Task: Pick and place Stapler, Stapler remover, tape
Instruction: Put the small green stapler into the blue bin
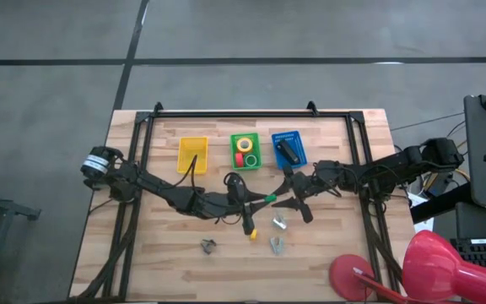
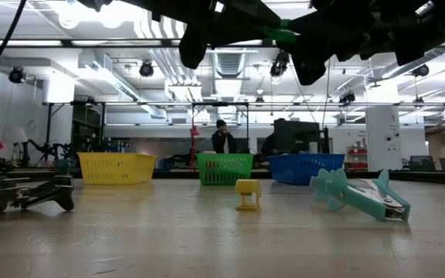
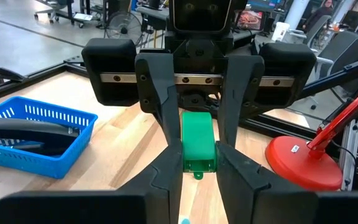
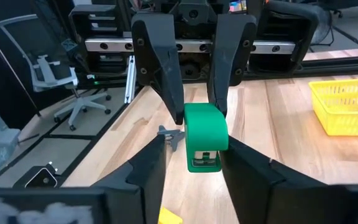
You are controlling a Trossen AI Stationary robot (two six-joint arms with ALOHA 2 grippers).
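Note:
A small green oblong item hangs in the air over the table's middle, between both grippers. My left gripper comes from the left and is shut on it. My right gripper faces it from the right, open, one finger on each side of the item's other end. The dark stapler lies in the blue basket. Tape rolls lie in the green basket. A teal staple remover, a dark one and a small yellow item rest on the table. My left gripper pinches the green item between its two fingers at the end nearer my left arm. The fingers come level from the table's left and lie along the item. The item is lifted clear of the table, roughly level.
The yellow basket stands left of the green one, near the far edge. Another staple remover lies just below the grippers. A red lamp with a round base sits at the table's near right corner. People sit in the room beyond.

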